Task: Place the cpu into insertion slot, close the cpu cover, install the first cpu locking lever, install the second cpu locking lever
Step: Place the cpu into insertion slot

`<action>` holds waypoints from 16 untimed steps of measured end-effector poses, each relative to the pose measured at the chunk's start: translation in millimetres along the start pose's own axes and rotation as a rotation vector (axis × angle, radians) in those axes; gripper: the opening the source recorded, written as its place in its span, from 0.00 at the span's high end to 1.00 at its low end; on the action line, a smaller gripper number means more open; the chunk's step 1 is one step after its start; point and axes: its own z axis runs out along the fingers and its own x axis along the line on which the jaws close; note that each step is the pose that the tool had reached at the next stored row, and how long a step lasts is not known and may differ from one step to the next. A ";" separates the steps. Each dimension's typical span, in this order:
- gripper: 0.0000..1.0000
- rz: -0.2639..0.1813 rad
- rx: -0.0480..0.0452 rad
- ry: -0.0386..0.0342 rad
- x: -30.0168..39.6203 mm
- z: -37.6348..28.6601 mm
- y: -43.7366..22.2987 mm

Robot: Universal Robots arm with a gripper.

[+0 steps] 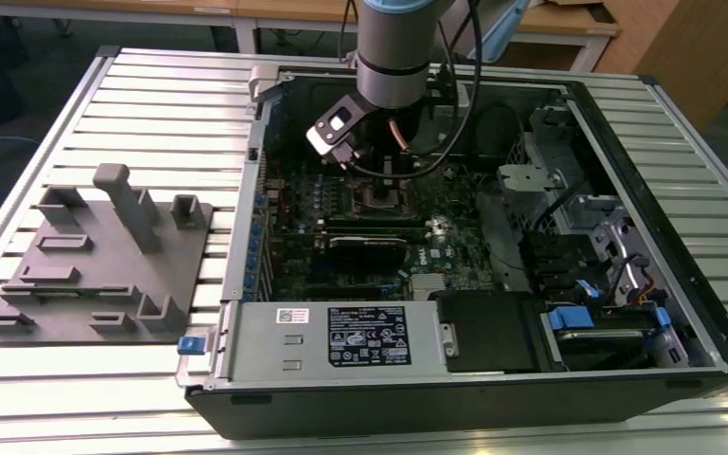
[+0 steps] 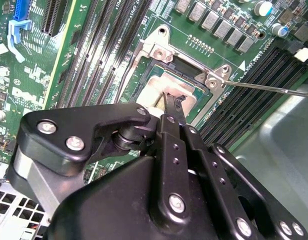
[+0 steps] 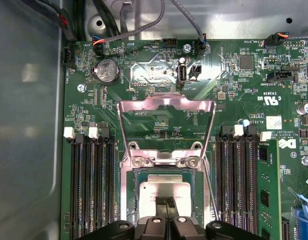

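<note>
Inside an open computer case [image 1: 465,403] lying on a slatted metal desk [image 1: 124,398], a robot arm [image 1: 396,47] reaches straight down to the green motherboard [image 1: 338,261]. In the first wrist view, the gripper [image 3: 165,201] has its two slim black fingers drawn together, nothing clamped between them. Their tips sit on or just above the middle of the cpu [image 3: 164,189]; contact cannot be told.

The cpu lies flat in the insertion slot [image 3: 127,195], its dull silver top facing up and the slot's metal rim around it. The cpu cover [image 3: 166,104], a thin silver frame with a square window, stands swung open on the far side of the slot, hinged at two screws, so the chip is uncovered. A thin wire locking lever [image 3: 209,185] runs beside the slot, unlatched and angled away from it. Long black memory slots [image 3: 91,185] flank the slot on both sides, and a round coin battery [image 3: 106,70] sits farther off on the board.

In the exterior view, a power supply box [image 1: 338,336] with a white label fills the near edge of the case. At the exterior view's left, a grey fixture tray [image 1: 99,275] with upright posts rests on the desk, well apart from the case.
</note>
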 end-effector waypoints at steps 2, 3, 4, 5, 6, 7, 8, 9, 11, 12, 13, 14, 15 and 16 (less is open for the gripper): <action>0.90 0.006 -0.0002 -0.0002 -0.1 0.3 -0.1; 0.90 0.008 -0.0003 -0.0004 -0.1 0.3 -0.1; 0.90 0.008 -0.0002 -0.0005 -0.1 0.3 -0.1; 0.90 0.009 -0.0003 -0.0004 0.0 0.4 -0.1; 0.90 0.009 -0.0004 -0.0004 0.0 0.4 -0.1; 0.90 0.009 -0.0004 -0.0002 0.0 0.6 -0.1; 0.90 0.009 -0.0007 0.0002 0.0 1.6 -0.1; 0.90 0.009 -0.0006 0.0001 -0.1 2.6 -0.1; 0.90 0.009 -0.0002 -0.0003 -0.2 3.0 -0.2; 0.90 0.009 -0.0002 -0.0004 -0.2 3.0 -0.3; 0.90 0.009 -0.0003 -0.0002 -0.2 3.3 -0.2; 0.90 0.009 0.0000 -0.0007 -0.3 4.1 -0.3; 0.90 0.009 0.0007 -0.0019 -0.5 5.0 -0.5; 0.90 0.009 0.0007 -0.0020 -0.6 5.5 -0.5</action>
